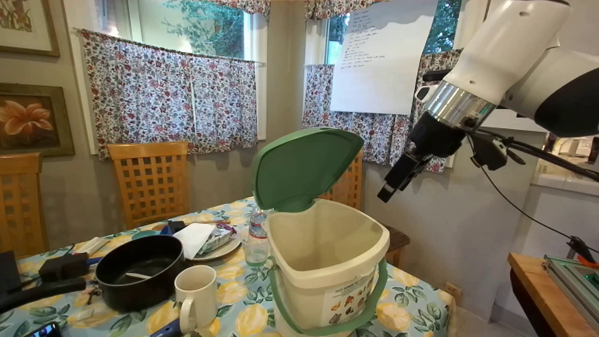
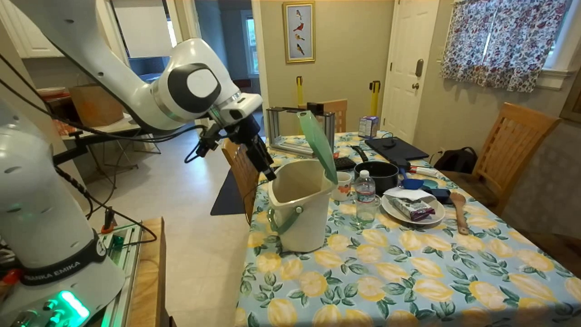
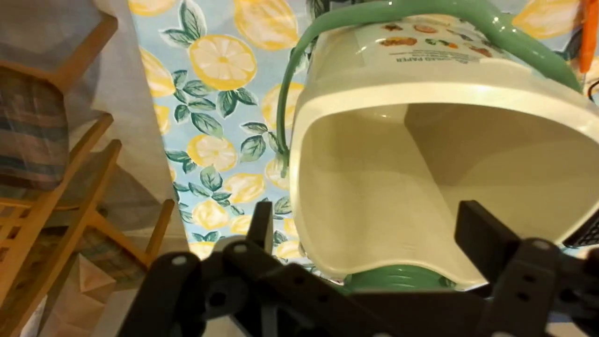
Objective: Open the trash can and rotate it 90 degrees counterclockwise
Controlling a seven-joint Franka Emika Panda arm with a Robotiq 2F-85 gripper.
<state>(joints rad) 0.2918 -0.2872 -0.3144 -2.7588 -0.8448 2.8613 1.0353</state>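
"Trash can [image 1: 327, 277] standing on the lemon-print tablecloth [image 1: 421, 299], green lid [image 1: 304, 168] raised and tilted back: do we agree?"

"We do. In an exterior view we see its open mouth, the white mug [image 1: 201, 290] near it and the black pan [image 1: 135, 297] farther off. The gripper [image 1: 385, 193] hangs above the rim, apart from it; how its tips stand, we cannot tell from there."

"In an exterior view we find the trash can near the tablecloth's edge, on the side of the arm [image 2: 113, 75], with the clear bottle [image 2: 365, 197] just beside it. Farther from it we have a white plate [image 2: 389, 208] and a wooden utensil [image 2: 460, 213]."

"And what does the wrist view give us?"

"We look into the trash can past two black fingers [image 3: 482, 238], spread well apart, its cream inside showing between them. Toward the top we have its green handle [image 3: 514, 38] and printed label [image 3: 428, 44]."
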